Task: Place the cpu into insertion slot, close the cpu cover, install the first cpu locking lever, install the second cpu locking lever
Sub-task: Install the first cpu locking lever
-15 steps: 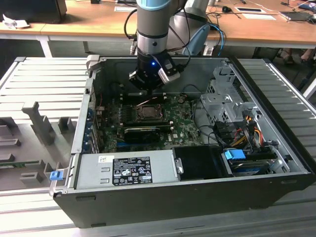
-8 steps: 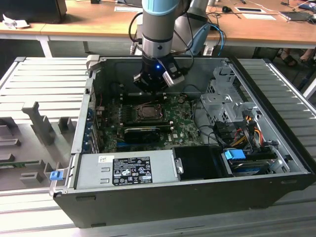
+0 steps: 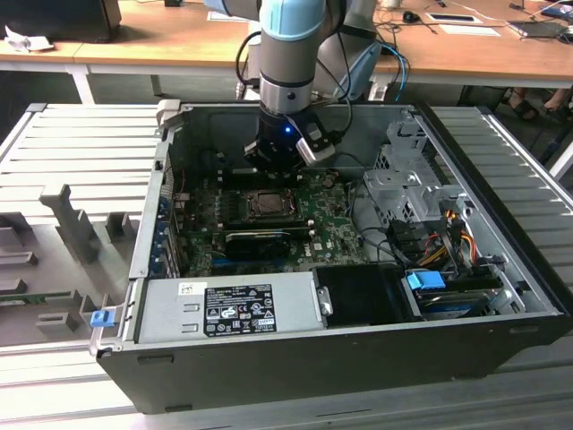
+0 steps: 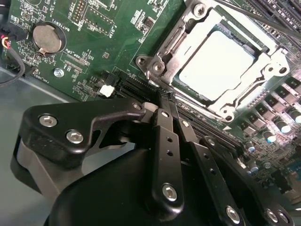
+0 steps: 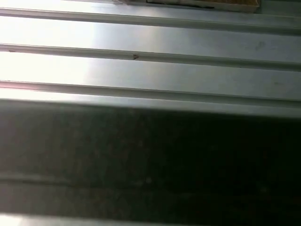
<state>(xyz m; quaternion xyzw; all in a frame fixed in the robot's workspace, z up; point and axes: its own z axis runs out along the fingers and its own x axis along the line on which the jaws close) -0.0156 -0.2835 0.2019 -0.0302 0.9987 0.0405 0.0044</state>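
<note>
Open computer case (image 3: 269, 358) on the ribbed table (image 3: 63, 143), arm lowered into it from above. In the exterior view, left to right: rear wall, green circuit board (image 3: 340, 237), then the metal drive cage (image 3: 407, 184). The pincer (image 4: 162, 101), fingers clenched together on nothing, hangs just beside the insertion slot (image 4: 155, 66). In the second wrist view the cpu (image 4: 214, 63) lies seated in the slot, and the cpu cover (image 4: 244, 96) lies flat around it, framing its pale face.
</note>
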